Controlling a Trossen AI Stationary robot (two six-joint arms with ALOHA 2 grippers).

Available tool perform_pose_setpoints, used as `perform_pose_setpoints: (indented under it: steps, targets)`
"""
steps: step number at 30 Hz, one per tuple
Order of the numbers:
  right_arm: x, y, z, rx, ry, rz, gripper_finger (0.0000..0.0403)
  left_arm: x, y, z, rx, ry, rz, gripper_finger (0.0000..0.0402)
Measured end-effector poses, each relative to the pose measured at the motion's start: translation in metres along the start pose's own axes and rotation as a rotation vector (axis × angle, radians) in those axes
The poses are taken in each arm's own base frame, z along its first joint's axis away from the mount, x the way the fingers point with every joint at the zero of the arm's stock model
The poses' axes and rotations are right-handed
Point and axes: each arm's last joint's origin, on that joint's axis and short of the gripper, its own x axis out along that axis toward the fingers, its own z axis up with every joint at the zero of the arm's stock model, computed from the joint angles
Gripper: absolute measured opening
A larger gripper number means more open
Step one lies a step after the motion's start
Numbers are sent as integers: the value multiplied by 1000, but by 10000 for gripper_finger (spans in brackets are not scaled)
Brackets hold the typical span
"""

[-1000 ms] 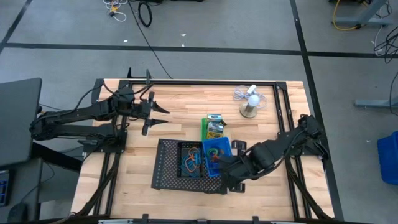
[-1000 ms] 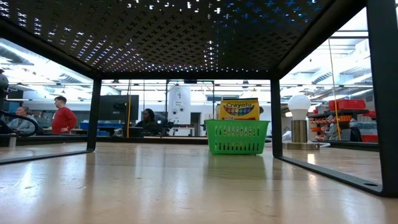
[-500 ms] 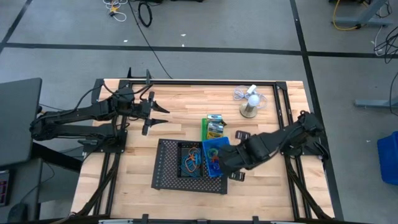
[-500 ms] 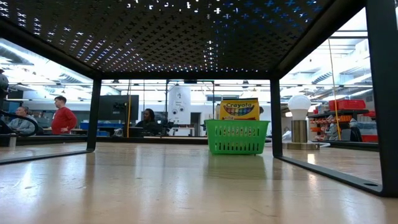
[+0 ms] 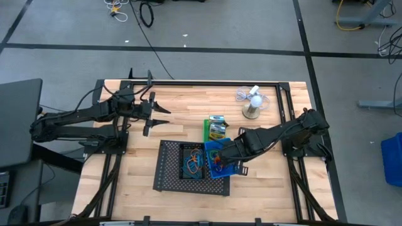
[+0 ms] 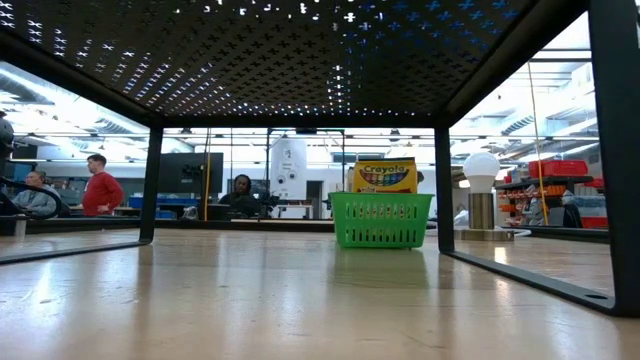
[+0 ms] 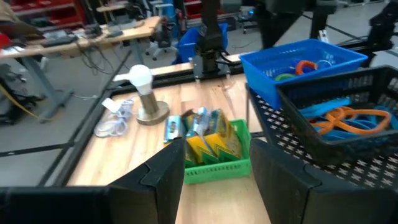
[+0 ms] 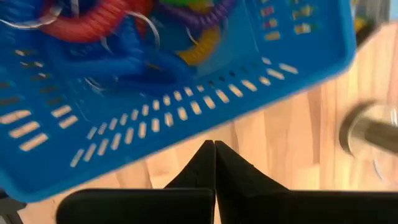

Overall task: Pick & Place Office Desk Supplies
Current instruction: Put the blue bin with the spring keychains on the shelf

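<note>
Overhead: right gripper (image 5: 229,158) reaches low, just beside the blue bin (image 5: 217,158) on the mesh tray (image 5: 168,168); left gripper (image 5: 158,115) hovers well apart, fingers parted, empty.
Low view: green bin (image 6: 381,220) with crayon box (image 6: 385,175), lamp to its right.
Right wrist: fingers pinched together, empty; coloured loops (image 8: 99,22) in the bin ahead.

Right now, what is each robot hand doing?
Left hand: open, empty, over the table.
Right hand: shut, empty, beside the blue bin.
</note>
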Motion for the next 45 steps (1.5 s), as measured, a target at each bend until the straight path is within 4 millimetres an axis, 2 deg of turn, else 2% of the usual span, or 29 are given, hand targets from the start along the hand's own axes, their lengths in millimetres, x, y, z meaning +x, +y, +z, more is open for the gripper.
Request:
perform_pose_setpoints:
  steps: [14,45]
  targets:
    - [-1,7,11,-62,-117,71,0,-22,-2,10,37,-77,92,188]
    - [-6,16,30,-184,-300,199,0,-23,-3,9,21,-65,93,188]
